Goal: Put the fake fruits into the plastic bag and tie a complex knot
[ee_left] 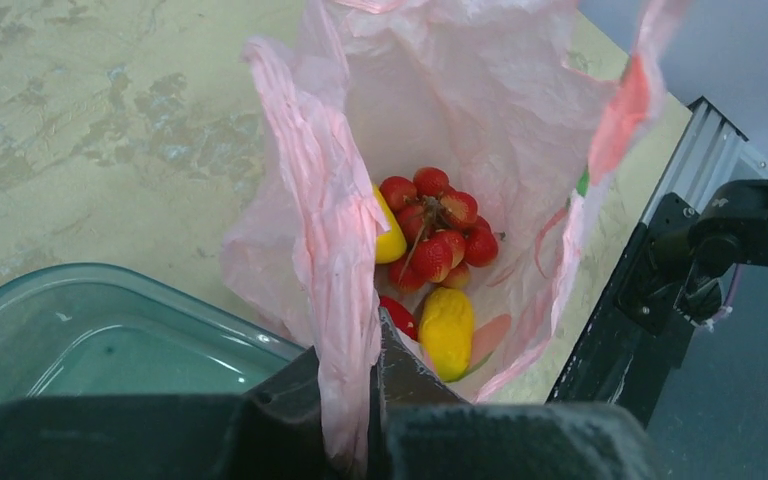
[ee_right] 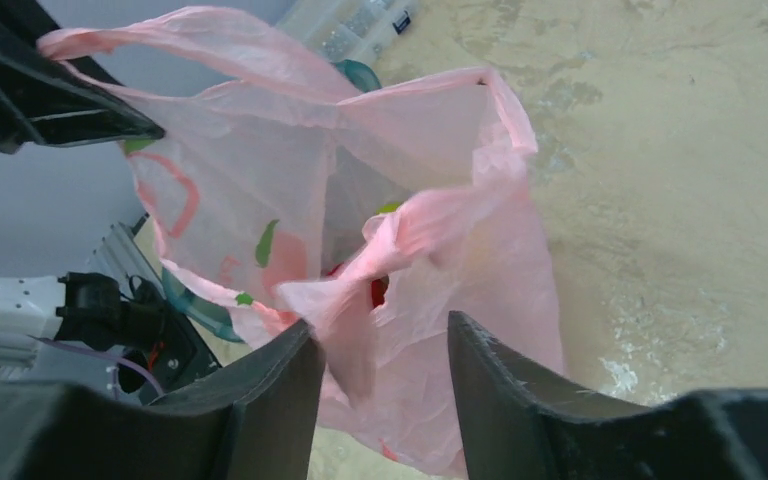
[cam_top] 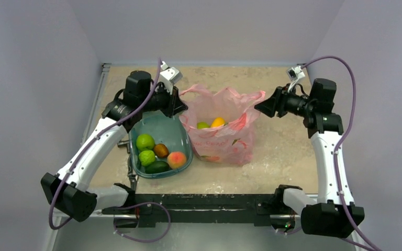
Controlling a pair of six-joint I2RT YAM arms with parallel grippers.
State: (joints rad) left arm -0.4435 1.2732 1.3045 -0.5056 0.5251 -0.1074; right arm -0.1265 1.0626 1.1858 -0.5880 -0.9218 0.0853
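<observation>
The pink plastic bag (cam_top: 221, 133) stands open mid-table. My left gripper (cam_top: 179, 106) is shut on its left rim (ee_left: 340, 330) and holds it up. Inside the bag lie a bunch of red fruits (ee_left: 438, 238), a yellow fruit (ee_left: 447, 331) and another yellow one (ee_left: 389, 238); from above a green fruit (cam_top: 203, 125) and an orange-yellow one (cam_top: 218, 122) show. My right gripper (cam_top: 260, 106) is open at the bag's right handle (ee_right: 430, 225), which hangs between its fingers (ee_right: 280, 385). The handles are loose; no knot shows.
A teal-green clear tub (cam_top: 162, 145) stands left of the bag, touching it, with two green fruits (cam_top: 145, 142), a brown one (cam_top: 161, 150), a peach (cam_top: 177, 159) and a dark green one (cam_top: 157, 167). A black rail (cam_top: 209, 201) runs along the near edge.
</observation>
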